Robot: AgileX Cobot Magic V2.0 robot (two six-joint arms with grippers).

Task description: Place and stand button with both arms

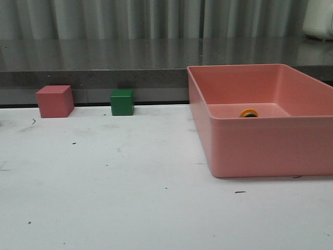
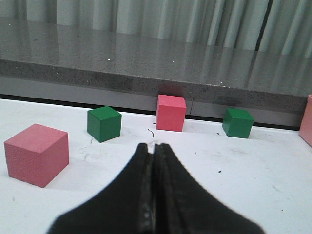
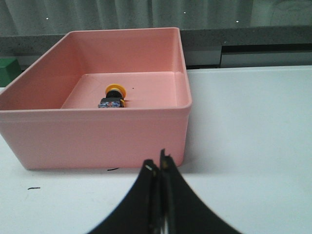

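Front view: pink bin sits on the white bench, with only the yellow cap of the button showing above the bin's near wall; neither arm appears in this view. Right wrist view: right tool has its fingers pressed together, holding nothing, hovering over bare bench just outside the bin's near wall. Button lies on its side on the bin floor, ahead of the right tool and well apart from it, yellow cap toward the far wall, dark base toward the near wall. Left wrist view: left tool likewise closed and empty, fingers meeting along a thin seam. Ahead of the left tool, a red cube stands near the back ledge, flanked by two green cubes, one on each side; a larger pink cube rests nearer the tool, off to one side. A corner of the bin shows at the frame edge.
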